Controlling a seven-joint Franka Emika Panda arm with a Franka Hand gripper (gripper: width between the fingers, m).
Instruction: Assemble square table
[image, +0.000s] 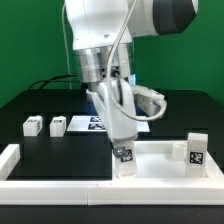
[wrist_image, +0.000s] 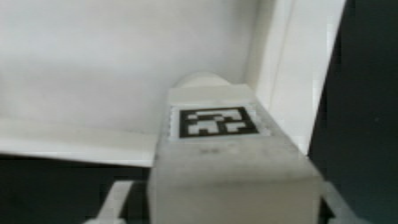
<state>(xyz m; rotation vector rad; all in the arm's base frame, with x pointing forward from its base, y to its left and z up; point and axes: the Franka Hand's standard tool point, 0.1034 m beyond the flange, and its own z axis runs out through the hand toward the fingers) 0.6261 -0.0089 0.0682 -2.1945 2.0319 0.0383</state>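
My gripper (image: 121, 138) is shut on a white leg (image: 124, 158) with a black-and-white tag. It holds the leg upright over the corner of the square table top (image: 160, 163) that lies at the exterior view's left. A second leg (image: 196, 150) stands upright at the top's other near corner. Two more legs (image: 32, 125) (image: 57, 125) lie on the black table at the exterior view's left. In the wrist view the held leg (wrist_image: 217, 125) fills the middle between my fingers (wrist_image: 121, 200), over the top's white floor (wrist_image: 107, 70) beside its raised rim (wrist_image: 281, 60).
The marker board (image: 88, 122) lies flat behind the arm. A long white rail (image: 18, 160) runs along the front and the exterior view's left edge of the black table. A green wall stands behind.
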